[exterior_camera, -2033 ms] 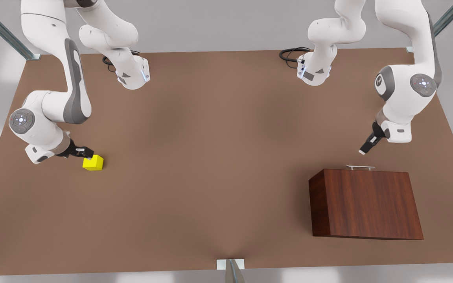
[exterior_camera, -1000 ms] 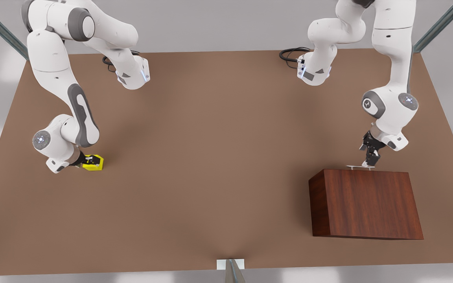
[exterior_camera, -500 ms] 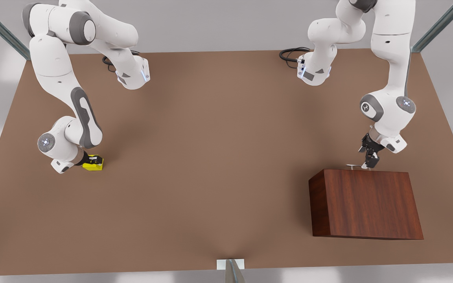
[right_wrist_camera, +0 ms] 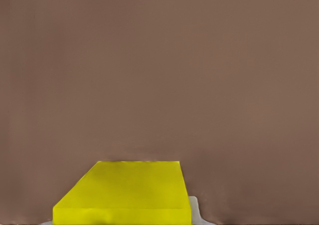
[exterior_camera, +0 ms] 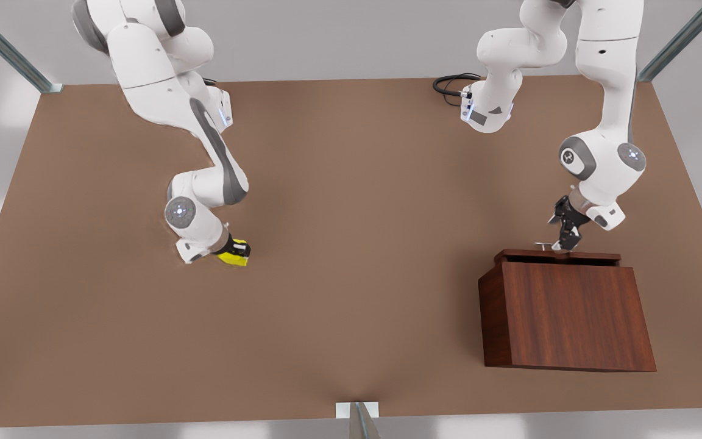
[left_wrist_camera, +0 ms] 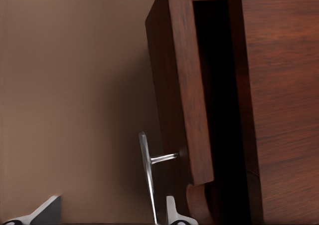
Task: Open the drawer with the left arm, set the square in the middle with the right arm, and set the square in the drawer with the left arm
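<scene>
The yellow square (exterior_camera: 232,258) hangs just off the tabletop, left of the middle (exterior_camera: 351,244) in the front view, with my right gripper (exterior_camera: 238,250) shut on it. In the right wrist view the square (right_wrist_camera: 124,192) sits between the fingers. On the front view's right, the drawer (exterior_camera: 558,256) stands slightly out of the wooden cabinet (exterior_camera: 567,314). My left gripper (exterior_camera: 563,242) is at its silver handle (exterior_camera: 544,246). In the left wrist view the handle (left_wrist_camera: 145,175) stands between the spread fingertips (left_wrist_camera: 172,211), close to one of them, and a dark gap shows behind the drawer front (left_wrist_camera: 182,85).
The brown table (exterior_camera: 351,341) runs bare between the square and the cabinet. The two arm bases (exterior_camera: 208,113) (exterior_camera: 485,110) stand at the far edge, with a black cable (exterior_camera: 448,82) beside one. A metal post (exterior_camera: 360,421) rises at the near edge.
The right arm has carried the square off its old spot toward the front view's right. The left gripper has drawn the handle back, and the drawer now stands a little out of the cabinet.
</scene>
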